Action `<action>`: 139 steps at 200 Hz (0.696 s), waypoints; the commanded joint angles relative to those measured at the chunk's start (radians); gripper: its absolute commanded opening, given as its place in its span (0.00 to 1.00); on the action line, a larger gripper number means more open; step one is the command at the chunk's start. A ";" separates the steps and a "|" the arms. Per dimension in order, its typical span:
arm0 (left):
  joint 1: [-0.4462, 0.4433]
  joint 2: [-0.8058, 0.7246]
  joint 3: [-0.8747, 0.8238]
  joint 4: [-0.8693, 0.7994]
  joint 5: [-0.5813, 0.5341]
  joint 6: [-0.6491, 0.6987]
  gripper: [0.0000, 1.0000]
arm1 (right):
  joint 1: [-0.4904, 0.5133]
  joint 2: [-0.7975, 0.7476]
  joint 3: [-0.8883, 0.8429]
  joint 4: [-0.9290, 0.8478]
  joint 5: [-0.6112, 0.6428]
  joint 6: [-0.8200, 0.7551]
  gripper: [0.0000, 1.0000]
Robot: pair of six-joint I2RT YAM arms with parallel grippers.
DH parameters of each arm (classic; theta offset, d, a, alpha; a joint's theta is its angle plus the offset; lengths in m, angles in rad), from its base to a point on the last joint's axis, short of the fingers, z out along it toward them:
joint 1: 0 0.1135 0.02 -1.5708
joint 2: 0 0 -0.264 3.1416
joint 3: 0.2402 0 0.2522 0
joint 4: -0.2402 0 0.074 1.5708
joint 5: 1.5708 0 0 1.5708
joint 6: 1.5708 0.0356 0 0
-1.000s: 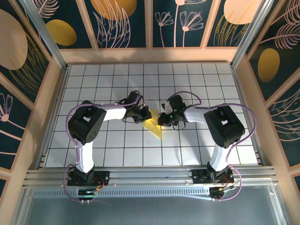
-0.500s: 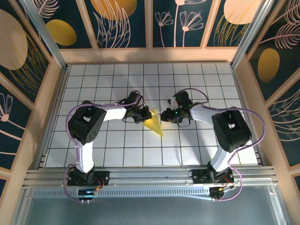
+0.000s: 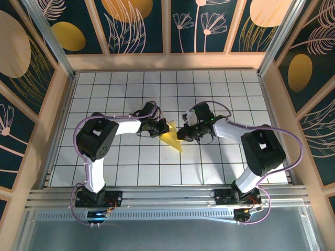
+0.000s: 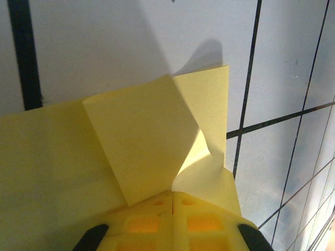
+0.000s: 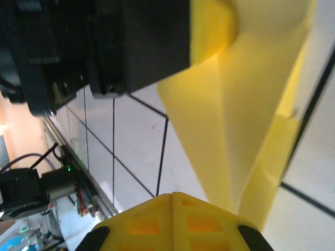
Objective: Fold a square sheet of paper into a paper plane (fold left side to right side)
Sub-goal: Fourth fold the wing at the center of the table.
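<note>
Two arms, two sets of fingers, one piece of yellow paper, that's the full count. Starting nearest in the overhead view, the left arm [image 3: 94, 141] and right arm [image 3: 261, 149] both come up from the near edge of the gridded tabletop [image 3: 230, 167] and bend in toward the middle. The yellow paper [image 3: 172, 140] lies around the tabletop's centre, folded into a pointy wedge. Its tip aims at the near edge and a bit right, and the wider end is farther away. The left fingers [image 3: 158, 127] are at its far-left corner and the right fingers [image 3: 181, 133] at its right edge, so the two sets sit close with the paper between them. From the left wrist, the left fingers [image 4: 144, 225] are pressed together pad to pad, and a folded flap of the paper [image 4: 141, 141] curls up right at their tips. Can't tell if any paper is actually pinched. Same deal from the right wrist: right fingers [image 5: 144, 225] closed tight, creased paper [image 5: 235, 130] running right up to them. Compared with a second ago, the left arm hasn't budged and the paper is in the same spot. The right arm's elbow has swung out to the right, and its fingers are back at the paper's right edge after sitting slightly farther back half a second ago.
</note>
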 commanded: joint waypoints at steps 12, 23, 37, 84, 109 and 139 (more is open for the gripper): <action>0.000 0.028 -0.028 -0.078 -0.068 0.001 0.00 | 0.018 0.062 -0.014 0.005 -0.034 0.018 0.00; 0.000 0.028 -0.028 -0.078 -0.069 0.002 0.00 | 0.018 0.073 -0.018 0.013 -0.029 0.020 0.00; 0.000 0.029 -0.027 -0.079 -0.069 0.003 0.00 | 0.018 0.086 -0.026 0.015 -0.022 0.017 0.00; 0.000 0.031 -0.024 -0.080 -0.069 0.001 0.00 | 0.038 0.114 -0.047 -0.012 0.030 -0.006 0.00; 0.000 0.033 -0.022 -0.081 -0.067 0.001 0.00 | 0.039 0.127 -0.053 -0.020 0.055 -0.011 0.00; 0.000 0.033 -0.024 -0.081 -0.069 0.000 0.00 | 0.041 0.131 -0.055 -0.026 0.066 -0.015 0.00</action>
